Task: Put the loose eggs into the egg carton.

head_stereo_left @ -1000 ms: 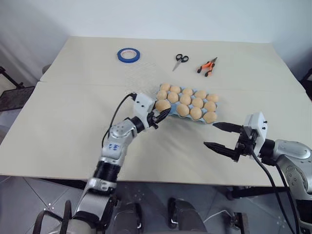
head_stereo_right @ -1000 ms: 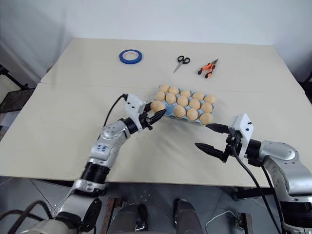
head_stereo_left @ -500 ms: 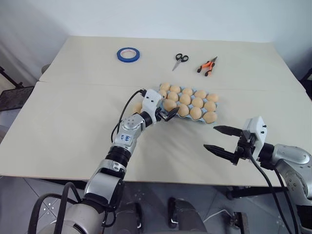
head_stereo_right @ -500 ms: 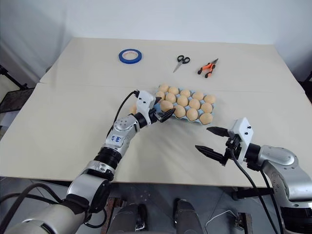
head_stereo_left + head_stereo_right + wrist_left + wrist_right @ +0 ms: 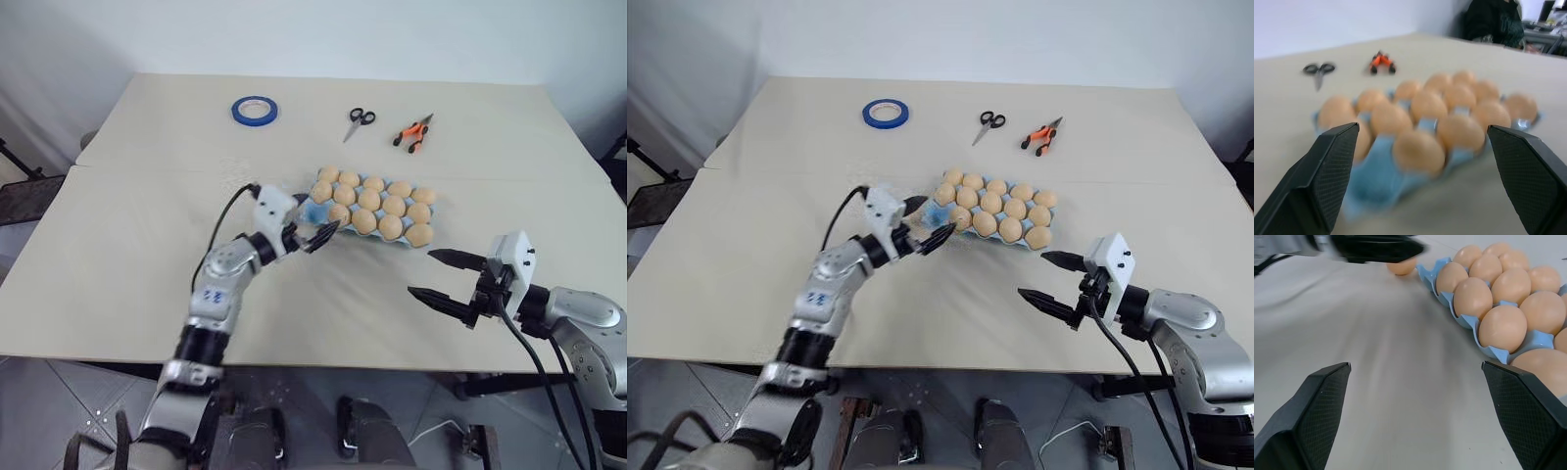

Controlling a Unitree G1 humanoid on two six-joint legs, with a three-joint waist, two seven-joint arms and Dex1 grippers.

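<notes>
**Tan loose egg (image 5: 1402, 267) is lying by egg carton (image 5: 1376, 166) left end**

The egg carton is sitting mid-table (image 5: 147, 225), nearly full, w/ its near-left pocket showing bare. The loose egg is resting just beside that end, close by the left gripper (image 5: 313, 217), jaws standing apart. The right gripper (image 5: 421, 272), also spread, is hovering well apart nr the front edge. Left arm looks nearer.

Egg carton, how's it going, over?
Left hand open at the egg carton near corner, holding nothing. Right hand open, empty, apart from it. Carton nearly full; one loose egg on the table beside it. Nothing in the way.
</notes>
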